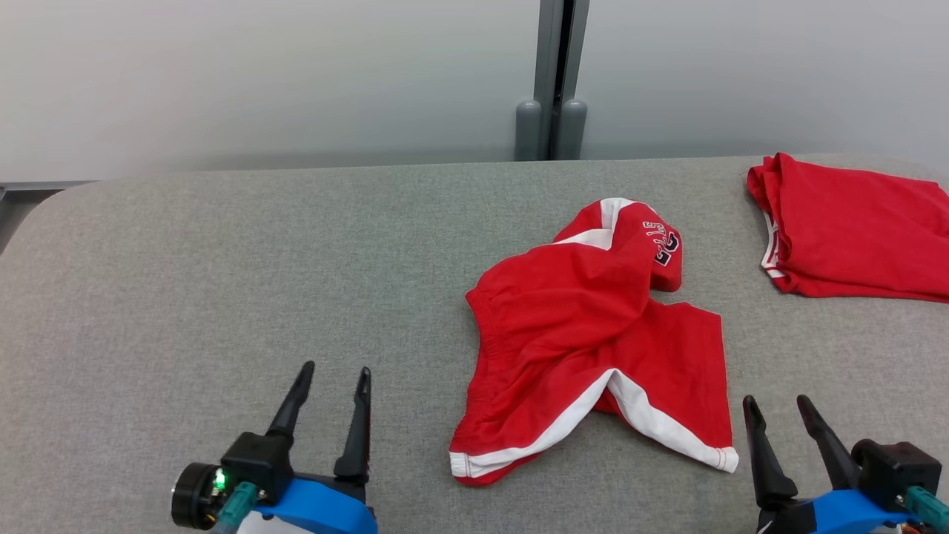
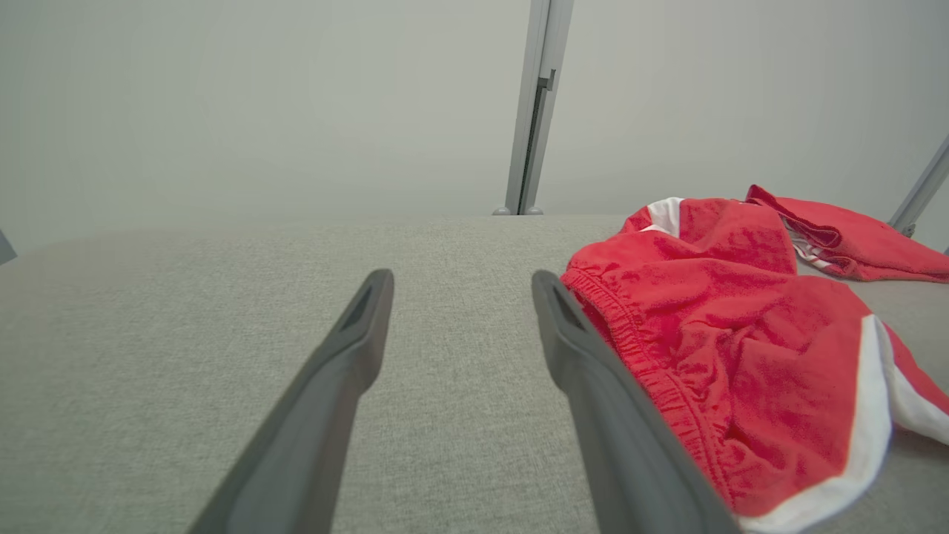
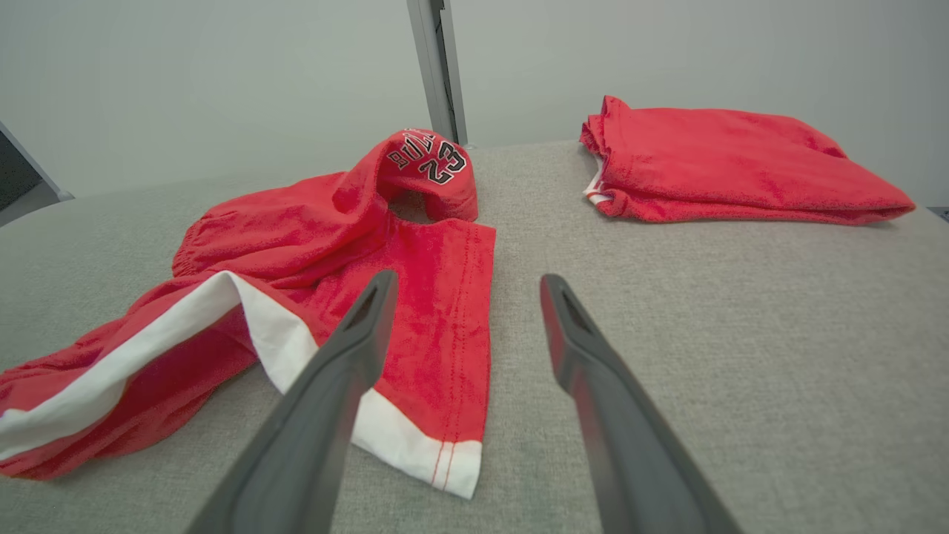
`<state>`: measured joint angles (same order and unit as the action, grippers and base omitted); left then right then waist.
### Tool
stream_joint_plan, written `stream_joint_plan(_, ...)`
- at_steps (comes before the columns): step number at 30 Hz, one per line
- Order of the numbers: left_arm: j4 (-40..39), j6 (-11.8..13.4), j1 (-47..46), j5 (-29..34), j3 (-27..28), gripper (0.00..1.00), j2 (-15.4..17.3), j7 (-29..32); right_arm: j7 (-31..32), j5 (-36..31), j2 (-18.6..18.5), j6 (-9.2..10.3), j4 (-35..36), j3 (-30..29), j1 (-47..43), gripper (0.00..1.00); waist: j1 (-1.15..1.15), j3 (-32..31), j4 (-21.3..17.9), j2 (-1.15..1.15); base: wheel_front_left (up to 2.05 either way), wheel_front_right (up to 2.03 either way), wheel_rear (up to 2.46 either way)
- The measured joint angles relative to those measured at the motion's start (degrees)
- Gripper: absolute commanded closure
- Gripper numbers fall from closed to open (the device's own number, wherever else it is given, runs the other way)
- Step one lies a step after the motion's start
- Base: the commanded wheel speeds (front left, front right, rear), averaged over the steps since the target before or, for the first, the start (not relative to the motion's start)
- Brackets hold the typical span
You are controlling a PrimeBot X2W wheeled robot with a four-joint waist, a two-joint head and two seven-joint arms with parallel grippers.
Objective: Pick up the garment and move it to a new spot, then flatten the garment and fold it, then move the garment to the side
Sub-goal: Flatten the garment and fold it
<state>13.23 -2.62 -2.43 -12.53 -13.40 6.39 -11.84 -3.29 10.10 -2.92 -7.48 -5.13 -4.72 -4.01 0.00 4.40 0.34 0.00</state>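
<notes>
A pale wall (image 1: pixel 259 74) with a grey post (image 1: pixel 552 81) backs a broad grey fabric-covered surface (image 1: pixel 222 297), bare ahead of the left hand.

The task's garment, a pair of red shorts (image 1: pixel 593 334), lies in a crumpled heap between the two hands, closer to the right one. One leg is thrown over itself and the cloth is neither flat nor folded. That fits a heap waiting to be lifted as well as one just dropped at a new spot for smoothing.

Well beyond the right hand and out to its side sits a folded red garment (image 1: pixel 860 237), squared up near the edge. It is probably parked there to keep the middle free.

The left hand (image 1: pixel 335 368) and the right hand (image 1: pixel 777 401) both hover above the surface at the near edge. Their fingers are spread wide and hold nothing, flanking the heap, seemingly so either can reach it.

The elastic waistband (image 2: pixel 637 348) faces the left hand. The white hem trim (image 3: pixel 296 334) lies just under the right hand's inner finger. A lettered patch (image 3: pixel 430 159) crowns the far fold.
</notes>
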Motion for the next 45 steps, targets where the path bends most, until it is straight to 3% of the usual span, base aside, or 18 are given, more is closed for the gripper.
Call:
stream_joint_plan(11,5.42,-3.94,-0.34,1.53,-11.17,0.0,-0.43,1.19,-2.96,0.91,0.03,-0.01,-10.77,1.44,1.43,0.0,0.0,0.57,-0.39,0.0,0.0,0.0,0.0)
stream_joint_plan(18,8.5,-4.49,-0.37,1.21,-16.91,0.0,0.44,1.66,-4.68,1.33,0.04,-0.01,-16.56,3.05,4.28,0.0,0.0,1.06,-0.93,0.0,0.0,0.0,0.0)
stream_joint_plan(41,24.15,-4.78,-10.43,-4.63,-25.13,0.0,-1.14,-1.87,-9.39,4.61,0.03,0.0,-30.62,10.24,11.55,0.0,0.0,3.18,-2.56,0.0,0.0,0.0,0.0)
stream_joint_plan(42,24.75,-4.78,-10.77,-5.08,-25.64,0.46,-1.18,-1.88,-9.48,5.03,0.02,0.0,-31.16,10.53,11.95,0.52,0.0,3.17,-2.63,0.0,0.0,0.0,0.0)
stream_joint_plan(43,25.19,-4.78,-10.99,-5.71,-26.09,0.61,-1.21,-1.92,-9.68,5.46,0.02,0.0,-31.61,10.82,12.27,0.77,0.0,3.13,-2.71,0.0,0.0,0.0,0.0)
stream_joint_plan(44,25.49,-4.78,-11.12,-6.16,-26.41,0.94,-1.21,-1.99,-9.88,5.8,0.01,0.0,-32.1,11.06,12.53,1.0,0.0,3.09,-2.78,0.0,0.0,0.0,0.0)
stream_joint_plan(45,25.69,-4.78,-11.28,-6.59,-26.66,1.0,-1.21,-2.21,-10.0,5.92,0.01,0.0,-32.57,11.18,12.78,1.0,0.0,3.04,-2.82,0.0,0.0,0.0,0.0)
